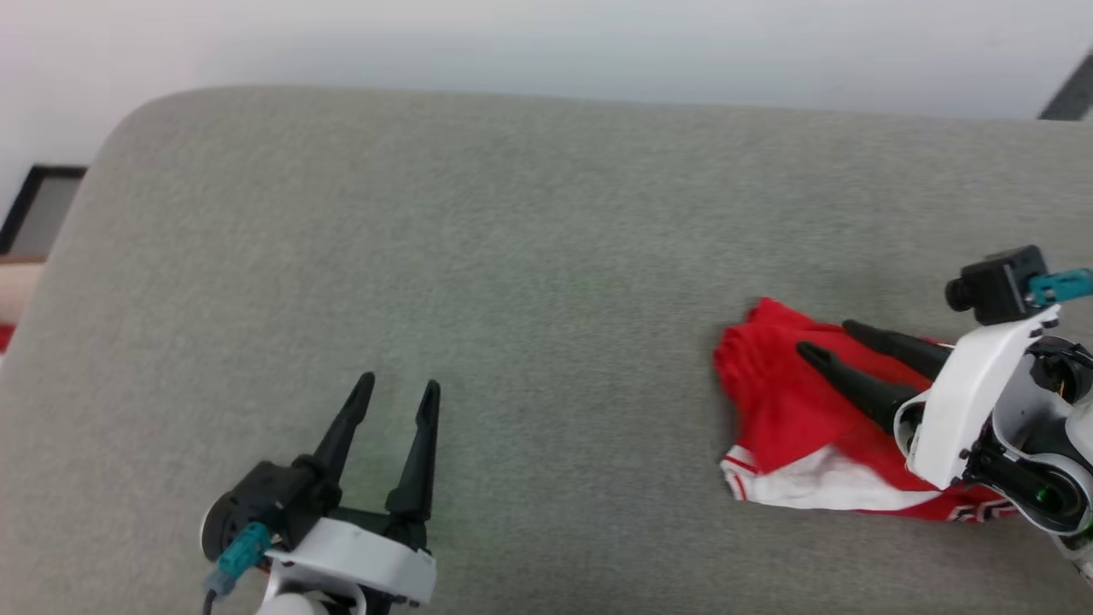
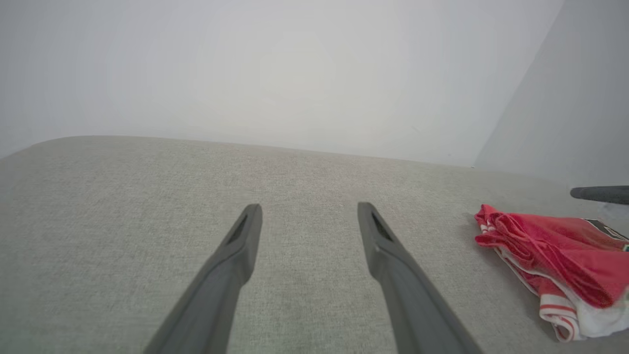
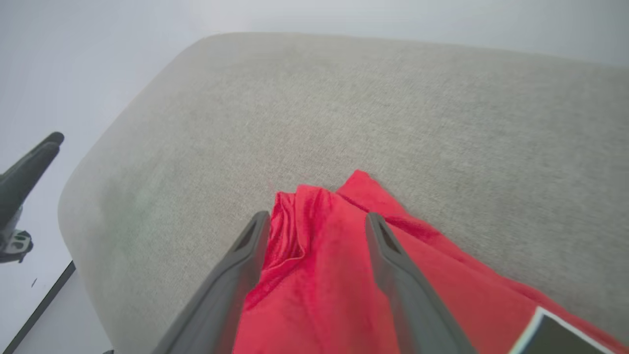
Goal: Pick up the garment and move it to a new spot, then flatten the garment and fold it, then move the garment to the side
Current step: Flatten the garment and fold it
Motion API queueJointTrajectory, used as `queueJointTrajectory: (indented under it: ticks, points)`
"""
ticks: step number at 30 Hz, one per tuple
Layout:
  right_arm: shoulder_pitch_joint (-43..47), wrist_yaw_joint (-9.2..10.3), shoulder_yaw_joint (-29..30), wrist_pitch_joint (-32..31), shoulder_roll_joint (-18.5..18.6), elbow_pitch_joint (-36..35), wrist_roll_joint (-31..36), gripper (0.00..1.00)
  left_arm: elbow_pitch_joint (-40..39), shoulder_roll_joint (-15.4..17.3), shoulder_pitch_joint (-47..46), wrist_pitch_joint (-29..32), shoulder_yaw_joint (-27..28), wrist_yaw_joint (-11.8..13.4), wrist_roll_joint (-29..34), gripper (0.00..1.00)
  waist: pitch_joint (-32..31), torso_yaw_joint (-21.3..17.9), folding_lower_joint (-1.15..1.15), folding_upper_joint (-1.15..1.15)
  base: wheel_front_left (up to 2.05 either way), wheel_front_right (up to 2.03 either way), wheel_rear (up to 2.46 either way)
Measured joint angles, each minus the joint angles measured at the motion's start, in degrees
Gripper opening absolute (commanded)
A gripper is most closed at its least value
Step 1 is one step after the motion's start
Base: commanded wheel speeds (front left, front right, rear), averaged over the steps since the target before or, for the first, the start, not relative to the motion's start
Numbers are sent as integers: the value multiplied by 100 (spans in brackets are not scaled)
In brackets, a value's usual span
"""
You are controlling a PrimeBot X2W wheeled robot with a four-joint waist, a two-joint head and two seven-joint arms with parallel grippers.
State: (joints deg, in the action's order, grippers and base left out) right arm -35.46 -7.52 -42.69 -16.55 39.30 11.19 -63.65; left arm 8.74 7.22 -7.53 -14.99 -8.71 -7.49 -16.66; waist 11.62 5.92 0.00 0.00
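Note:
The garment [image 1: 781, 410] is a red jersey with white trim, lying folded in a bundle at the right of the grey cushioned surface [image 1: 512, 256]. It also shows at the right edge of the left wrist view as the garment [image 2: 555, 255]. My right gripper [image 1: 828, 337] hovers over it, open, fingers spread above the red cloth [image 3: 319, 255] without pinching it. A black numeral with white outline [image 3: 555, 337] peeks at the lower right. My left gripper [image 1: 400, 384] stands open over bare surface at the lower left, well apart from the garment.
The grey surface has a rounded far-left corner [image 1: 145, 120] and a pale wall [image 1: 546, 43] behind it. A dark framed object [image 1: 38, 209] sits off the left edge. Bare fabric spans the middle and left.

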Motion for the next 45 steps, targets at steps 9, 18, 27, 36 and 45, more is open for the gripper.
queueJointTrajectory:
  ticks: [9,18,27,36,45]
  points:
    - [128,-1,-66,1644,-31,527,-30,100,366,85,79,0,70,0,-167,100,-288,-512,0,0,0,0,0]
    - [274,-1,129,3118,-455,2105,706,100,667,191,228,0,199,0,-325,100,-675,-865,0,0,0,0,0]
    - [1304,-1,1863,3152,-1003,1555,2040,100,449,244,590,0,446,0,-325,100,-1036,-1038,0,0,0,0,0]
    - [2691,-1,2953,3153,-1411,268,2808,100,-94,199,1089,0,638,0,-212,100,-1173,-914,0,0,0,0,0]
    - [3424,-1,3370,3153,-1627,-407,3074,100,-548,40,1651,0,942,0,-87,100,-1229,-814,0,0,0,0,0]
